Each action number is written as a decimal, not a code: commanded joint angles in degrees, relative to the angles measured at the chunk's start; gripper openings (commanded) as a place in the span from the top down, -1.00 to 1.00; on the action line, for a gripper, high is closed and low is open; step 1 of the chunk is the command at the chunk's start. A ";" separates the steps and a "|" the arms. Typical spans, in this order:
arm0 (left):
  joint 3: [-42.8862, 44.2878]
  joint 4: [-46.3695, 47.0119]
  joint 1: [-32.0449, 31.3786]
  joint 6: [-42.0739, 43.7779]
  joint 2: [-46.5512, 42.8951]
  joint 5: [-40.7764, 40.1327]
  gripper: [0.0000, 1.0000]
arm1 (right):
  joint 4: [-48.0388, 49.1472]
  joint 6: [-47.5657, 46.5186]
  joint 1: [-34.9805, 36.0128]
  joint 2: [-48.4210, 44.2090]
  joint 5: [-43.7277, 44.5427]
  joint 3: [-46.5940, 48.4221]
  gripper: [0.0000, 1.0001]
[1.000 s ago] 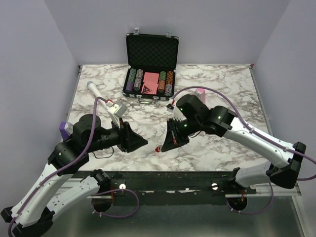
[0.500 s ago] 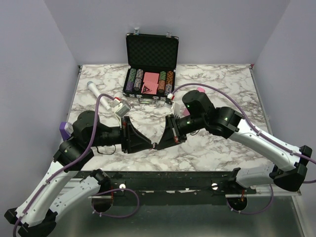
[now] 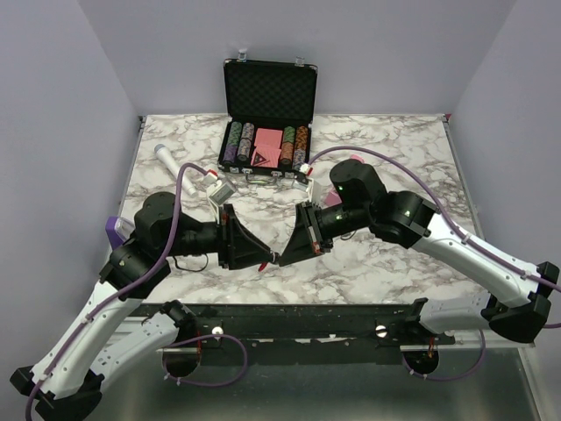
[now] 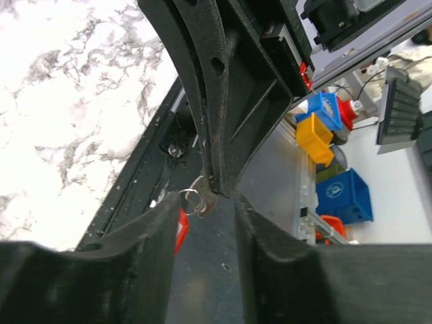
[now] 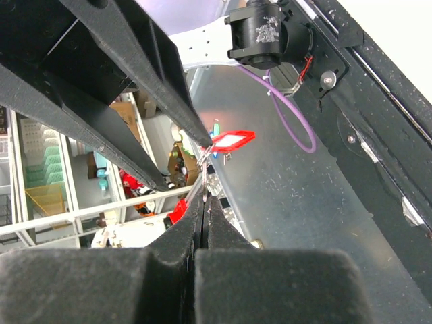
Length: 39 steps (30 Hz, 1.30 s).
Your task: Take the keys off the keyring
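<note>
Though barely visible overhead | left wrist: keys | right wrist: keyring

robot lab cell: marble-print table, plain lilac walls, plastic storage bins

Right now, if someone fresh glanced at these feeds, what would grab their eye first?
The right gripper and left gripper meeting tip to tip above the table's near edge. The right is pinched shut on the silver keys, while the left's jaws stand open around that spot, the red keyring beside one finger. Next, the open black poker chip case at the far edge, lid up.
</note>
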 commanded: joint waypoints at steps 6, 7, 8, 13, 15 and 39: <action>2.90 -0.39 1.20 1.20 0.11 0.29 -0.41 | 1.26 0.15 0.20 -1.69 -2.07 -0.93 0.99; 3.34 -0.92 1.29 1.46 0.37 0.12 -0.42 | 1.26 0.15 0.20 -1.78 -1.99 -0.93 0.99; 3.61 -1.45 1.29 1.72 0.20 -0.06 -0.42 | 1.17 0.15 0.20 -1.95 -1.99 -0.93 0.99; 2.47 -1.19 1.64 2.08 0.55 0.90 -0.27 | 1.87 0.24 0.29 -2.22 -2.42 -0.93 0.99; 1.68 -0.49 1.64 1.99 0.90 2.13 -0.12 | 2.05 0.32 0.29 -2.31 -2.51 -0.93 0.99; 2.38 0.74 1.73 2.26 3.45 8.47 0.54 | 2.84 0.24 0.20 -2.48 -3.04 -0.76 0.99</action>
